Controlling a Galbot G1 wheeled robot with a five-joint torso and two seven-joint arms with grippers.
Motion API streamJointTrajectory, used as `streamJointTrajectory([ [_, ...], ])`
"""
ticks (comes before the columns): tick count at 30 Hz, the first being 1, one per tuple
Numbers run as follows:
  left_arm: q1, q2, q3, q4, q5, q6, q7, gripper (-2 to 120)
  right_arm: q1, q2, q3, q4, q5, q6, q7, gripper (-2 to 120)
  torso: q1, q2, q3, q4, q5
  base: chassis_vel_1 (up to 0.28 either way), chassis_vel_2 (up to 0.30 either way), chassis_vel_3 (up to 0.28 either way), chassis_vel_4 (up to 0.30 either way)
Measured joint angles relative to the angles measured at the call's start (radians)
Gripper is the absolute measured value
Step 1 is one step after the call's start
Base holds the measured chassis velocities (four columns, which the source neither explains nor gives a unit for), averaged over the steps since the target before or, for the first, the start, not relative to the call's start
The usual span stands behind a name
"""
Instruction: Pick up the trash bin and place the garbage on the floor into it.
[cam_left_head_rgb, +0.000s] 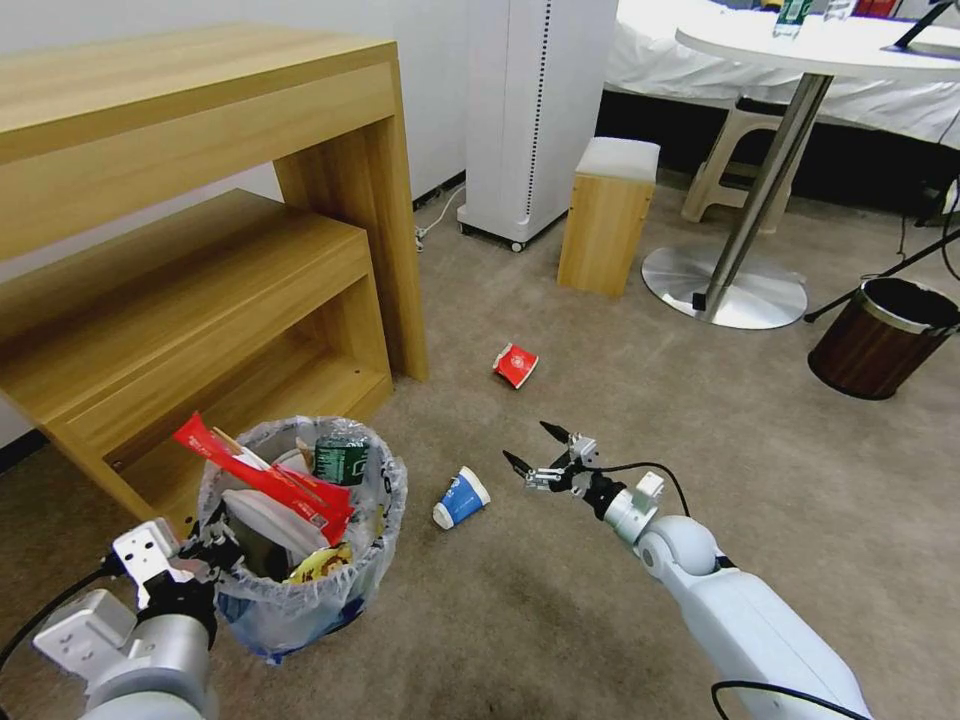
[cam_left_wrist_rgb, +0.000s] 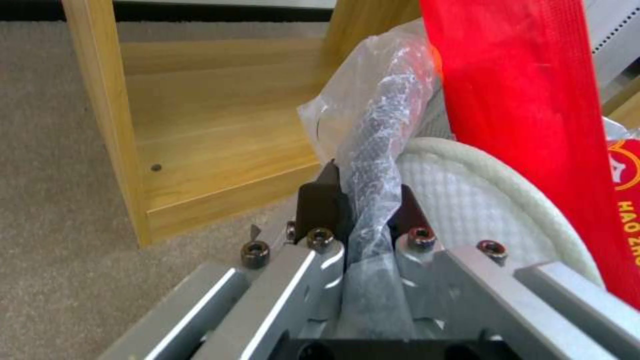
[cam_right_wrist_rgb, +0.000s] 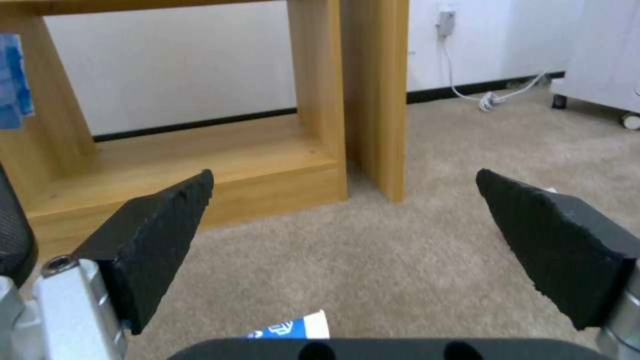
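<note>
Trash bin stuffed, cups loose on the floor

Trash bin (cam_left_head_rgb: 300, 560), with a crinkly clear liner, stands on the beige floor (cam_left_head_rgb: 600, 600) by the wooden shelf (cam_left_head_rgb: 200, 300). Left tool (cam_left_wrist_rgb: 363, 205) pinches its rim. Right tool (cam_left_head_rgb: 535, 450) hangs spread beside the blue cup (cam_left_head_rgb: 462, 498); red cup (cam_left_head_rgb: 515, 365) lies farther off.

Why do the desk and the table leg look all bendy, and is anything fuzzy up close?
Head view: the wide lens bows the wooden desk and tilts the table leg. Left wrist view: the left gripper, shut on the trash bin bag, and the red wrapper look soft. Right wrist view: the open right gripper fingers look fuzzy, the blue cup cut off.
</note>
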Motion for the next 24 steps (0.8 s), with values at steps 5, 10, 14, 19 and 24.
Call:
streamJointTrajectory([
  [5, 0.007, 0.004, -0.007, 0.0, 0.0, 0.0, 0.003, 3, -0.009, 0.003, 0.0, -0.008, 0.002, 0.009, -0.018, 100, 0.0, 0.0, 0.0, 0.0001, 0.0001, 0.0, 0.0, 0.0, 0.0],
  [10, 0.011, 0.004, -0.007, 0.0, 0.001, 0.0, 0.004, 3, -0.01, 0.016, -0.002, -0.02, 0.0, 0.015, -0.028, 100, 0.0, 0.0, 0.0, 0.0001, 0.0, 0.0, 0.0, 0.0, 0.0],
  [14, 0.013, 0.004, -0.007, 0.0, 0.004, 0.0, 0.004, 3, -0.008, 0.025, -0.006, -0.036, -0.002, 0.018, -0.035, 100, 0.0, 0.0, 0.0, 0.0001, 0.0001, -0.085, 0.065, 0.083, -0.073],
  [19, 0.01, 0.001, -0.004, 0.0, 0.012, -0.001, 0.007, 3, 0.013, 0.039, -0.016, -0.076, -0.004, 0.021, -0.056, 100, 0.0, 0.0, 0.0, 0.0001, 0.0005, -0.175, 0.152, 0.153, -0.177],
  [24, 0.007, -0.002, 0.001, 0.0, 0.021, -0.004, 0.012, 3, 0.026, 0.046, -0.029, -0.102, -0.009, 0.031, -0.08, 100, 0.0, 0.0, 0.0, 0.0002, 0.0, -0.218, 0.23, 0.223, -0.218],
])
